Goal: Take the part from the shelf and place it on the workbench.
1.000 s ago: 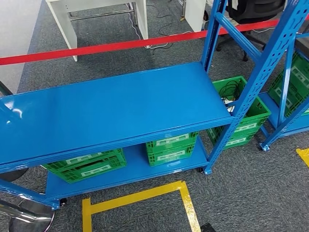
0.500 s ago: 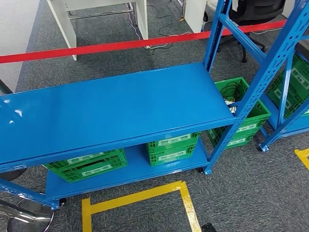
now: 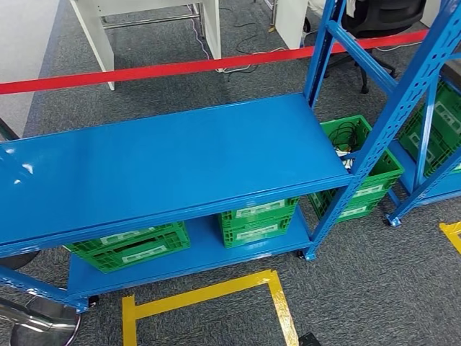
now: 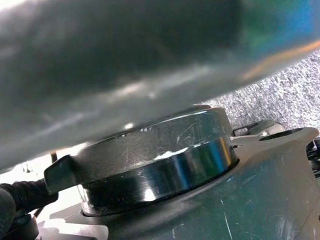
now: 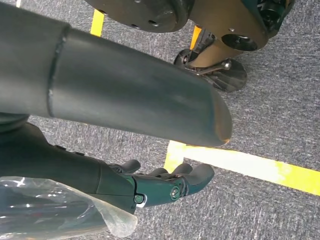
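**Shelf ahead, both robot hands low**

From the head view, a blue shelf (image 3: 163, 162) stands across the grey carpet (image 3: 369, 288), its upper board tilted slightly in the picture. On its lower board sit two stacks of green crates (image 3: 130, 245), one to the left and one nearer the right post. Another crate (image 3: 361, 169), with dark cables in it, stands on the carpet just beside the shelf's right end. A red band (image 3: 163, 70) runs behind the shelf. Yellow tape (image 3: 217, 292) marks a corner on the carpet in front of it.

The right robot hand (image 5: 86, 172) hangs over the carpet near a strip of the yellow tape. Its thick thumb (image 5: 132, 95) lies straight and its dark fingers (image 5: 177, 186) reach out with a slight curl. Clear plastic film (image 5: 56, 210) lies against the palm side. I cannot tell whether the hand grasps it, nor whether it wraps the part. Where the part is cannot be told for certain.

The left robot hand (image 4: 113, 60) is a blurred grey mass close to the lens, and I cannot tell whether it is released or clenched.
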Controlling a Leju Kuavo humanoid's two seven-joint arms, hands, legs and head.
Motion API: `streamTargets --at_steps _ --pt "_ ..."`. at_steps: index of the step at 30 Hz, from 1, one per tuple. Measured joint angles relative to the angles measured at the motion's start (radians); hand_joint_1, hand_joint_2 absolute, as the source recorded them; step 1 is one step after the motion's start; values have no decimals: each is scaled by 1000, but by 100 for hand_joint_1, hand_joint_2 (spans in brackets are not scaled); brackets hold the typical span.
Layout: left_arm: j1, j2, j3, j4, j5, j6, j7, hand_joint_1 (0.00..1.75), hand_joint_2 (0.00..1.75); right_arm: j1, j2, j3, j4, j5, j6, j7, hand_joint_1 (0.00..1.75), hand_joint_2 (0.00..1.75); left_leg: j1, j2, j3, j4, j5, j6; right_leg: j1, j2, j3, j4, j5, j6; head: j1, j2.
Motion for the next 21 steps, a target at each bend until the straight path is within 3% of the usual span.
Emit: streamTargets --at_steps 6,9,10,12,13,14,15,16,18,19,21 --pt "0 2 0 0 1 -1 -4 0 0 0 0 2 0 3 -4 -1 0 0 -5 0 -2 7 -5 17 -6 -1 3 -8 5 11 -3 0" --pt "-1 1 0 0 2 -1 -6 0 0 -4 0 4 0 9 -11 -3 0 0 4 1 18 -32 15 32 -1 -5 -2 6 -10 18 -1 0" --pt "-1 0 0 0 2 -1 -6 0 0 -5 0 5 0 11 -13 -4 0 0 8 1 26 -45 21 36 0 -7 -20 42 -32 19 3 0" --pt "0 -1 0 0 4 -3 -6 0 0 -8 0 8 0 14 -17 -4 0 0 8 0 29 -48 21 39 0 -8 -85 169 -89 22 8 0" --pt "1 -1 0 0 5 -3 -6 0 0 -8 0 10 0 15 -18 -4 0 0 8 -2 29 -47 20 38 -1 -8 -115 223 -105 25 10 0" --pt "1 -1 0 0 6 -4 -6 0 0 -7 0 10 0 15 -19 -4 0 0 8 -6 29 -44 17 36 -3 -8 -133 250 -104 28 11 0" --pt "1 -1 0 0 7 -4 -6 0 0 -6 0 11 0 16 -20 -4 0 0 9 -13 29 -40 14 32 -4 -8 -130 237 -82 31 10 0" --pt "1 -1 0 0 8 -4 -6 0 0 -6 -1 11 0 16 -21 -4 0 0 12 -21 29 -33 8 27 -7 -5 -107 184 -44 34 11 0" --pt "-1 -1 0 0 10 -4 -6 0 0 -6 -1 12 0 16 -22 -5 0 0 15 -38 25 -11 -8 12 -13 29 -45 64 3 37 13 0" --pt "-2 -1 0 0 11 -3 -6 0 0 -6 -1 12 0 16 -23 -5 0 0 15 -45 20 0 -14 5 -15 44 -24 28 9 34 14 0" --pt "-4 0 0 0 11 -3 -6 0 0 -6 0 13 1 17 -24 -6 0 0 14 -55 11 11 -20 -3 -14 56 -12 18 -1 24 13 0"
